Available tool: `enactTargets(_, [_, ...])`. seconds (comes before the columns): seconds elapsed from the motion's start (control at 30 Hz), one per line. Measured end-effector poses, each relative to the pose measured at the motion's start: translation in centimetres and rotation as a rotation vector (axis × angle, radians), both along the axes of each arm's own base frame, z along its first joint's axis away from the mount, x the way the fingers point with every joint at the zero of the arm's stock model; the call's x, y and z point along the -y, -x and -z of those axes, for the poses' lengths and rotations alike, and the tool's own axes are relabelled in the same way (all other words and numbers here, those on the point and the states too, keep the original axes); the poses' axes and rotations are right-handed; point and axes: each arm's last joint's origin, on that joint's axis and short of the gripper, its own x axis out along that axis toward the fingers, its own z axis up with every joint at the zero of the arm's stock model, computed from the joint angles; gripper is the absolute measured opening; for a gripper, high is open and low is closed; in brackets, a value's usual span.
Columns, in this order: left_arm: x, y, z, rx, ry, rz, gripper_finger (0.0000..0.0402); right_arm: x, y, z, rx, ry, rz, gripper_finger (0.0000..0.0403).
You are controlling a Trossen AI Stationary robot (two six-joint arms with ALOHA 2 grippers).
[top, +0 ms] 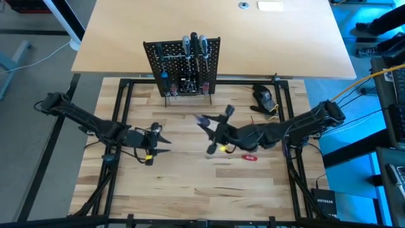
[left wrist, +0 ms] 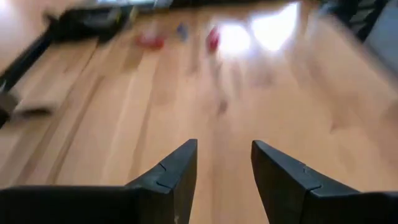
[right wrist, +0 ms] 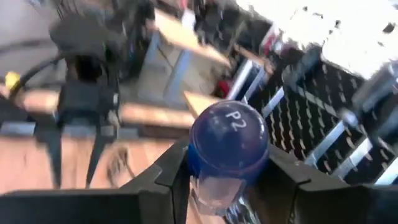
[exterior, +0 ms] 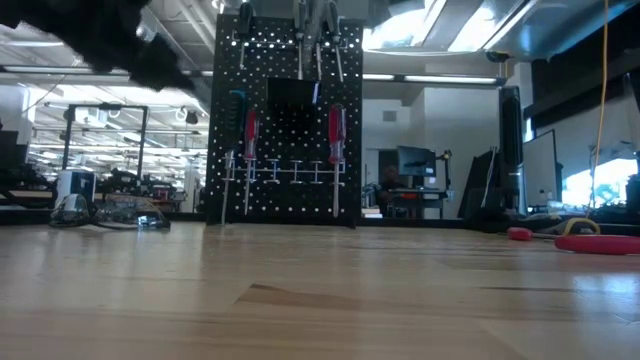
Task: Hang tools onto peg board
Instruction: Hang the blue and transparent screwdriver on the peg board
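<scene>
From above, the peg board (top: 182, 66) stands upright at the far middle of the worktop (top: 183, 190) and already carries several tools, so I judge the task well along; a red-handled tool (top: 249, 157) lies loose on the wood by the right arm, so some hanging is left. The left tool (top: 158, 140) hovers over the near-left of the worktop, and the right tool (top: 215, 126) sits mid-worktop, in front of the board, with a blue handle (top: 204, 120) sticking out of it. From table height, the board (exterior: 285, 120) shows two red-handled screwdrivers (exterior: 336, 135) and other tools hung in rows, while red tools (exterior: 598, 243) lie at the right edge. The left wrist view shows its tool (left wrist: 224, 163) partly open and empty above bare wood, touching nothing. The right wrist view shows its tool (right wrist: 227, 163) closed on a blue screwdriver (right wrist: 228, 144), its rounded handle end marked P2, with the board (right wrist: 311, 118) just beyond.
</scene>
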Motion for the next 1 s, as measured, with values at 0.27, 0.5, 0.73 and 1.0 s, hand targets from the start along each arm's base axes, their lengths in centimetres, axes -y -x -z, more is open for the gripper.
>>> enactTargets(0.27, [-0.7, 0.2, 1.2, -0.099, -0.038, -0.115, 0.0136, 4.9, 1.0, 1.1, -0.135, -0.127, 0.200, 0.0136])
enactTargets(0.5, [-1.3, -0.2, 1.6, -0.118, -0.031, -0.164, 0.0136, 10.9, -0.8, 2.5, -0.153, -0.220, 0.228, 0.0136])
enactTargets(0.73, [-1.3, -0.5, 2.1, -0.145, -0.040, -0.170, 0.0136, 15.1, -1.5, 3.6, -0.171, -0.260, 0.252, 0.0136])
enactTargets(1.0, [-1.3, -0.5, 2.2, -0.155, -0.043, -0.170, 0.0136, 16.0, -2.1, 4.0, -0.159, -0.255, 0.196, 0.0136])
